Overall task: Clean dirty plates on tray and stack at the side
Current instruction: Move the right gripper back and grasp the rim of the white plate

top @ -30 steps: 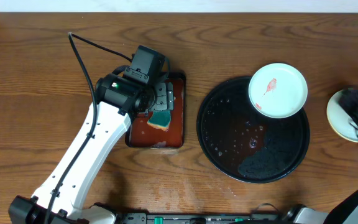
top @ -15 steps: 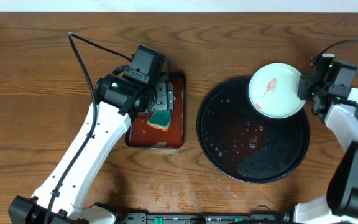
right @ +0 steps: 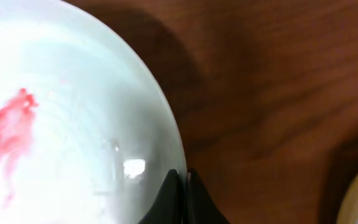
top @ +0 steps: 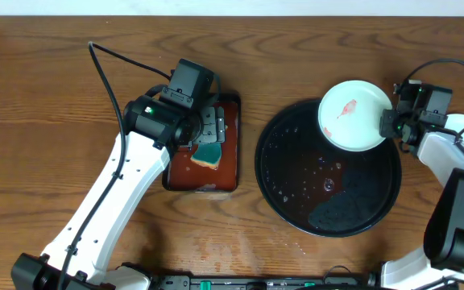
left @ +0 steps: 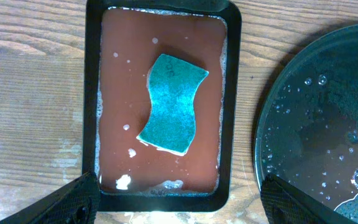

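The plate (top: 355, 115), with its red smear (top: 346, 110), sits at the back right edge of the black tray (top: 296, 189). The right tool (top: 390, 126) pinches its right rim. The sponge (left: 169, 102) lies well to the left, under the left tool (top: 208, 133), whose fingers are spread wide.

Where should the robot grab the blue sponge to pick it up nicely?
At its skinny middle, coming straight down from above. The sponge lies flat in the wet brown tray, and its long sides pinch in a bit there, so the open left claw can squeeze across that narrow waist.
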Robot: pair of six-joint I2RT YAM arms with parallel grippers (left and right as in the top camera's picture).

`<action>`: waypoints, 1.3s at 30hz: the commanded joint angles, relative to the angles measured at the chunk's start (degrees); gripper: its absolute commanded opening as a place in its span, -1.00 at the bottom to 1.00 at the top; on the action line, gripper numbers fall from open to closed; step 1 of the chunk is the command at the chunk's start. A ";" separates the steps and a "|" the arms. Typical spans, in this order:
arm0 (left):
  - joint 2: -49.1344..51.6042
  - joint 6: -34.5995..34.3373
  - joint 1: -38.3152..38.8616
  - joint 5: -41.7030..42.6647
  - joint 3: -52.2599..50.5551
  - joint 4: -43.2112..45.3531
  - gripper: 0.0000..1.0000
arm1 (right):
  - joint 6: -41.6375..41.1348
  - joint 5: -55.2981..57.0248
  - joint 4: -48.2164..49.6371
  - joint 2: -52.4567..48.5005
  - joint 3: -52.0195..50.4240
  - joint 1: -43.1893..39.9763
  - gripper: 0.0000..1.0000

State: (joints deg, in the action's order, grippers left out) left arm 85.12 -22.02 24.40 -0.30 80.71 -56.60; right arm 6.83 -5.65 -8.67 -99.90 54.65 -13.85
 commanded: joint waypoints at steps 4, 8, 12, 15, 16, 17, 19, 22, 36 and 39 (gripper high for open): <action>-0.13 0.57 -0.24 -0.15 1.05 -0.15 0.67 | -9.81 -6.38 -9.70 12.79 0.42 0.52 -0.98; -0.13 0.57 -0.24 -0.15 1.05 -0.13 0.67 | -13.68 -9.44 -20.92 16.81 0.42 2.82 -0.98; -0.13 0.57 -0.24 -0.15 1.05 -0.13 0.67 | -15.58 -9.16 -31.71 15.91 -0.81 6.69 -0.98; -0.13 0.57 -0.24 -0.15 1.05 -0.15 0.67 | -16.26 -8.79 -32.68 14.82 -4.28 9.53 -0.98; -0.13 0.57 -0.24 -0.15 1.05 -0.13 0.67 | -16.24 -7.61 -32.13 14.45 -5.64 10.34 -0.98; -0.13 0.57 -0.24 -0.15 1.05 -0.15 0.67 | -16.24 -6.08 -31.43 14.16 -6.73 10.95 -0.98; -0.13 0.57 -0.24 -0.15 1.05 -0.15 0.67 | -16.24 -1.73 -29.20 13.46 -9.11 12.04 -0.98; -0.13 0.57 -0.24 -0.15 1.05 -0.15 0.67 | -16.13 0.66 -25.59 12.55 -11.08 12.61 -0.98; 0.33 0.76 -0.24 -1.51 0.74 0.35 0.67 | -11.04 -6.21 -25.46 22.27 -3.91 14.08 -0.31; 1.99 0.46 -0.24 -2.08 -0.55 0.33 0.67 | -11.04 -12.00 -27.63 25.81 -3.91 14.08 -0.19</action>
State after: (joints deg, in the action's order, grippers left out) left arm 85.19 -22.00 24.40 -0.64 80.71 -56.36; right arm -4.84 -9.17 -34.63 -77.87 49.78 -0.40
